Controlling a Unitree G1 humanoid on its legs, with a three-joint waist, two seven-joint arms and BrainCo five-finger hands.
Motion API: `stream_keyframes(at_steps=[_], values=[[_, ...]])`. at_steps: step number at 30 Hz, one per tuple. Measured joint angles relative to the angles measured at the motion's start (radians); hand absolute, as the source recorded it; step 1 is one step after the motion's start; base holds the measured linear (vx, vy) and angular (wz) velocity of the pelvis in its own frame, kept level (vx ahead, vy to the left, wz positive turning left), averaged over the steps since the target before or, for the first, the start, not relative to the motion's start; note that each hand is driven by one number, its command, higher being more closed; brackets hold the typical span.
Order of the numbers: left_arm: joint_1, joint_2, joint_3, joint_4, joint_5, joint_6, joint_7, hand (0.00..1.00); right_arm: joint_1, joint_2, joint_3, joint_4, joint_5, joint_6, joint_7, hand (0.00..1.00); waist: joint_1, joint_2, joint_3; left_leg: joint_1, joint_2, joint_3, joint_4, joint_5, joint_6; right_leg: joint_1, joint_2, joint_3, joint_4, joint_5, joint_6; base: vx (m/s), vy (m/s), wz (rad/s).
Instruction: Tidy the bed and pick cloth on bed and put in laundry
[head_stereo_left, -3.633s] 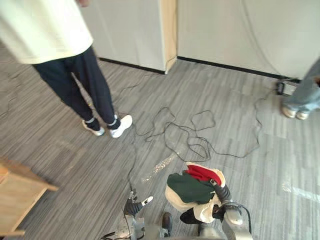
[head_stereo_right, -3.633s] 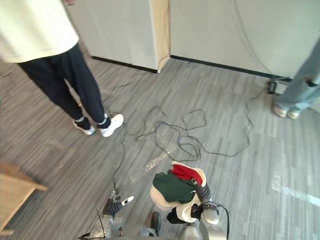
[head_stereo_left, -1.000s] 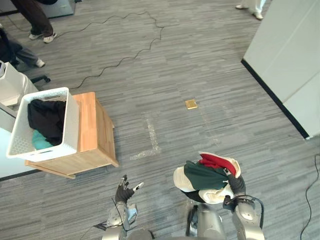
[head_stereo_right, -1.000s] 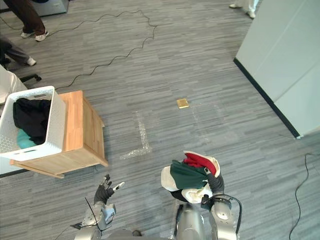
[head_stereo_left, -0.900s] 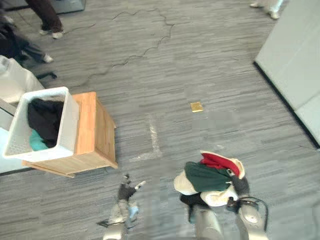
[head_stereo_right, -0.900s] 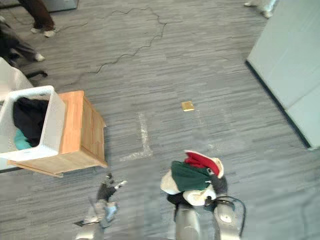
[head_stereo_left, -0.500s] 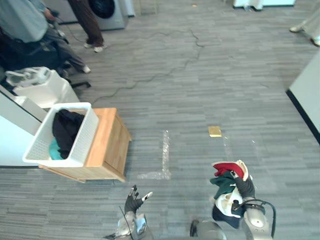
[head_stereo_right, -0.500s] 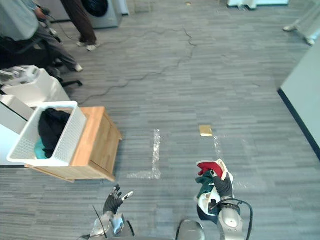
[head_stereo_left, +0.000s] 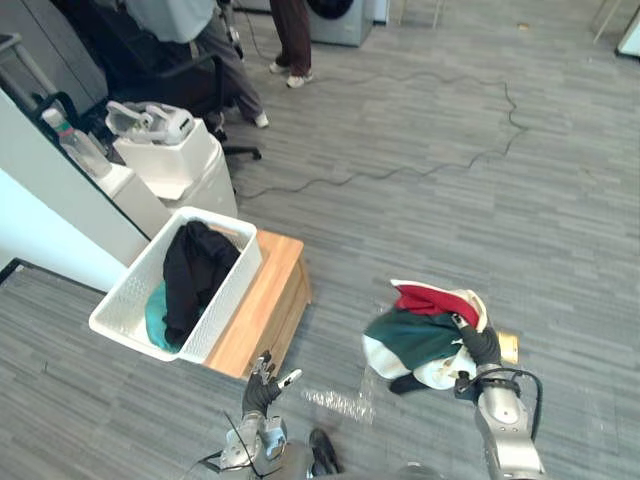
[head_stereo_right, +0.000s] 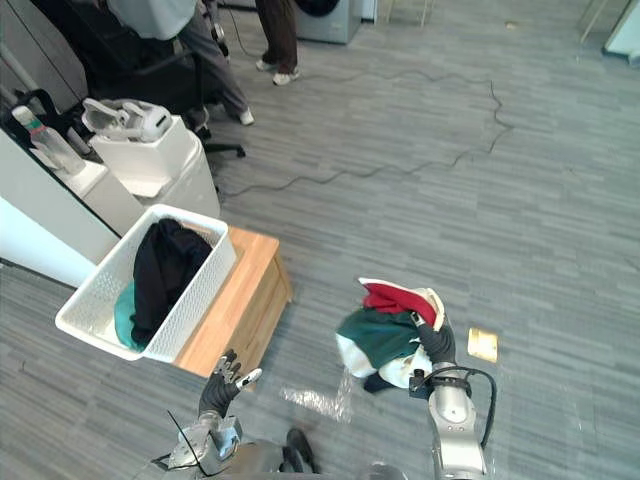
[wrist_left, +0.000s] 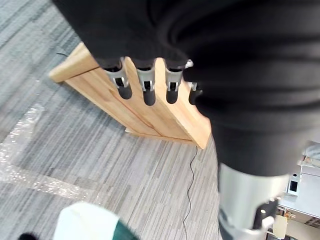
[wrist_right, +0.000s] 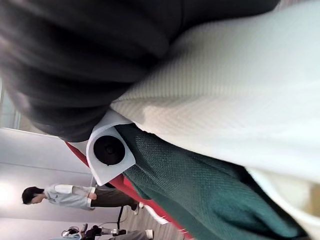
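The view has swung round, bringing the white lattice plastic laundry basket (head_stereo_left: 228, 298) on its low wooden surface (head_stereo_left: 265, 305) near at left; the right robot hand (head_stereo_left: 480, 345) grips the red, green and cream cloth bundle (head_stereo_left: 420, 335), the left robot hand (head_stereo_left: 262, 382) spread empty, so drop-off looks close.

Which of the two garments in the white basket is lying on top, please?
The black garment: it is draped across the middle of the basket, while the teal cloth just peeks out beneath it at one corner.
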Motion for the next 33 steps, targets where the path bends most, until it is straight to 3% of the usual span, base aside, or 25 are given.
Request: stream_keyframes(at_steps=[3,5,6,7,8,9,10,12,13,14,15,17,18,21,22,23,24,25,26,29,31,33], values=[[-0.018,0.005,-0.001,-0.013,0.015,-0.001,0.0,0.0,-0.003,0.001,0.0,-0.007,0.001,-0.001,-0.001,1.0,-0.022,0.01,0.005,0.027,0.048,-0.062,-0.031,0.024,-0.051,-0.104,0.04,0.018,-0.347,-0.014,0.011,0.35,-0.342,0.73],[-0.042,0.008,-0.004,-0.003,0.018,-0.001,-0.001,0.0,0.001,0.005,-0.003,-0.011,0.003,-0.001,-0.002,1.0,-0.027,0.009,0.005,0.029,0.089,-0.135,-0.059,0.026,-0.136,-0.114,0.103,0.194,-0.758,0.098,0.056,0.28,-0.428,0.79],[-0.051,0.009,-0.005,0.007,0.019,-0.001,0.0,0.0,0.007,0.007,-0.006,-0.011,0.003,-0.001,-0.004,1.0,-0.026,0.002,0.003,0.031,0.096,-0.156,-0.063,0.022,-0.155,-0.111,0.105,0.255,-0.834,0.142,0.072,0.31,-0.494,0.87],[-0.062,0.017,-0.006,0.024,0.03,-0.001,0.001,0.0,0.014,0.01,-0.011,-0.011,0.005,0.0,-0.004,1.0,-0.026,-0.002,0.006,0.045,0.112,-0.194,-0.084,0.009,-0.194,-0.096,0.116,0.294,-0.86,0.249,0.112,0.25,-0.42,0.71],[-0.067,0.008,-0.013,0.041,0.034,0.001,0.002,0.0,0.016,0.011,-0.018,-0.012,0.006,0.001,-0.005,1.0,-0.025,0.014,0.011,0.064,0.133,-0.204,-0.11,0.015,-0.21,-0.085,0.146,0.288,-0.842,0.263,0.086,0.33,-0.483,0.76],[-0.067,-0.004,-0.04,0.05,0.038,0.002,-0.002,0.0,0.018,0.008,-0.034,-0.017,0.007,0.001,-0.007,1.0,-0.025,0.054,0.009,0.086,0.169,-0.214,-0.131,0.034,-0.24,-0.084,0.181,0.258,-0.784,0.188,0.082,0.33,-0.411,0.68],[-0.065,-0.013,-0.056,0.05,0.043,0.001,-0.005,0.0,0.033,0.01,-0.043,-0.044,0.007,0.002,-0.02,1.0,-0.024,0.064,0.008,0.108,0.17,-0.216,-0.141,0.078,-0.266,-0.088,0.196,0.252,-0.708,0.126,0.056,0.33,-0.376,0.58],[-0.055,-0.026,-0.056,0.051,0.046,-0.003,-0.011,0.0,0.049,0.011,-0.039,-0.083,0.009,0.0,-0.022,1.0,-0.024,0.074,0.002,0.102,0.203,-0.2,-0.083,0.09,-0.257,-0.072,0.213,0.218,-0.645,0.058,0.019,0.34,-0.365,0.62],[-0.059,-0.03,-0.056,0.052,0.042,-0.003,-0.015,0.0,0.043,0.009,-0.03,-0.085,0.012,-0.001,-0.021,1.0,-0.025,0.066,0.008,0.006,0.237,-0.21,0.115,0.077,-0.224,-0.035,0.209,0.178,-0.659,0.045,0.0,0.3,-0.326,0.79],[-0.061,-0.034,-0.056,0.052,0.041,-0.003,-0.016,0.0,0.043,0.004,-0.027,-0.085,0.012,-0.001,-0.02,1.0,-0.024,0.07,0.014,-0.042,0.257,-0.213,0.227,0.085,-0.202,-0.002,0.207,0.156,-0.674,0.047,-0.002,0.34,-0.352,0.95],[-0.058,-0.044,-0.058,0.052,0.037,-0.003,-0.019,0.0,0.047,-0.01,-0.019,-0.085,0.013,0.0,-0.02,1.0,-0.023,0.064,0.037,-0.106,0.293,-0.202,0.421,0.086,-0.174,0.087,0.202,0.105,-0.715,0.052,-0.026,0.23,-0.175,0.86],[-0.027,-0.051,-0.059,0.044,0.033,-0.002,-0.021,0.0,0.047,-0.028,-0.02,-0.099,0.014,-0.002,-0.022,1.0,-0.012,0.065,0.038,-0.157,0.306,-0.097,0.57,0.058,-0.143,0.214,0.188,0.046,-0.795,0.053,-0.031,0.26,-0.15,0.79],[-0.02,-0.051,-0.059,0.034,0.032,-0.002,-0.021,0.0,0.046,-0.034,-0.02,-0.108,0.015,-0.002,-0.022,1.0,-0.008,0.067,0.037,-0.169,0.3,-0.063,0.571,0.055,-0.137,0.237,0.184,0.031,-0.814,0.053,-0.029,0.25,-0.052,0.65],[-0.006,-0.052,-0.057,-0.035,0.033,-0.003,-0.025,0.0,0.043,-0.057,-0.021,-0.13,0.015,-0.002,-0.018,1.0,0.012,0.073,0.034,-0.228,0.246,0.076,0.411,0.055,-0.137,0.292,0.175,-0.044,-0.862,0.054,-0.013,0.24,0.041,0.64],[-0.006,-0.056,-0.057,-0.042,0.034,-0.001,-0.037,0.0,0.044,-0.064,-0.022,-0.13,0.015,-0.001,-0.017,1.0,0.021,0.079,0.03,-0.238,0.218,0.112,0.285,0.074,-0.138,0.297,0.176,-0.068,-0.867,0.055,0.001,0.25,0.133,0.63],[0.005,-0.062,-0.058,-0.051,0.034,0.0,-0.044,0.0,0.045,-0.072,-0.026,-0.13,0.014,-0.001,-0.016,1.0,0.023,0.091,0.022,-0.233,0.189,0.138,0.154,0.158,-0.099,0.31,0.181,-0.089,-0.867,0.044,0.026,0.25,0.159,0.67],[0.013,-0.062,-0.058,-0.052,0.035,0.001,-0.045,0.0,0.045,-0.075,-0.03,-0.129,0.014,0.001,-0.016,1.0,0.023,0.09,0.018,-0.217,0.174,0.16,0.124,0.138,-0.051,0.321,0.177,-0.1,-0.868,0.037,0.037,0.25,0.187,0.78],[0.013,-0.056,-0.057,-0.055,0.038,0.004,-0.045,0.0,0.043,-0.065,-0.033,-0.128,0.014,0.002,-0.016,1.0,0.026,0.069,0.013,-0.183,0.124,0.164,0.065,0.146,-0.017,0.339,0.151,-0.11,-0.872,0.036,0.048,0.24,0.192,0.67],[0.029,-0.05,-0.055,-0.07,0.039,0.004,-0.046,0.0,0.036,-0.06,-0.026,-0.128,0.012,0.002,-0.012,1.0,0.032,0.047,0.006,-0.171,0.09,0.166,0.031,0.153,-0.005,0.347,0.135,-0.111,-0.879,0.043,0.06,0.23,0.185,0.62],[0.043,-0.037,-0.031,-0.074,0.056,0.023,-0.063,0.0,0.008,-0.031,-0.028,-0.129,0.006,0.002,0.002,1.0,0.031,0.017,-0.005,-0.137,0.021,0.126,-0.039,0.155,0.004,0.381,0.102,-0.126,-0.868,0.056,0.082,0.17,0.128,0.54],[0.043,-0.031,-0.029,-0.073,0.066,0.028,-0.067,0.0,0.009,-0.029,-0.03,-0.13,0.0,0.002,0.004,1.0,0.031,0.011,0.0,-0.098,-0.015,0.098,-0.11,0.14,-0.006,0.362,0.068,-0.132,-0.745,0.056,0.083,0.04,0.093,0.65],[0.045,-0.026,-0.033,-0.073,0.078,0.032,-0.08,0.0,0.019,-0.021,-0.029,-0.13,-0.002,0.002,0.004,1.0,0.016,0.012,0.001,-0.046,-0.032,0.085,-0.15,0.138,-0.008,0.273,0.007,-0.114,-0.467,0.102,0.06,0.08,0.08,0.73]])
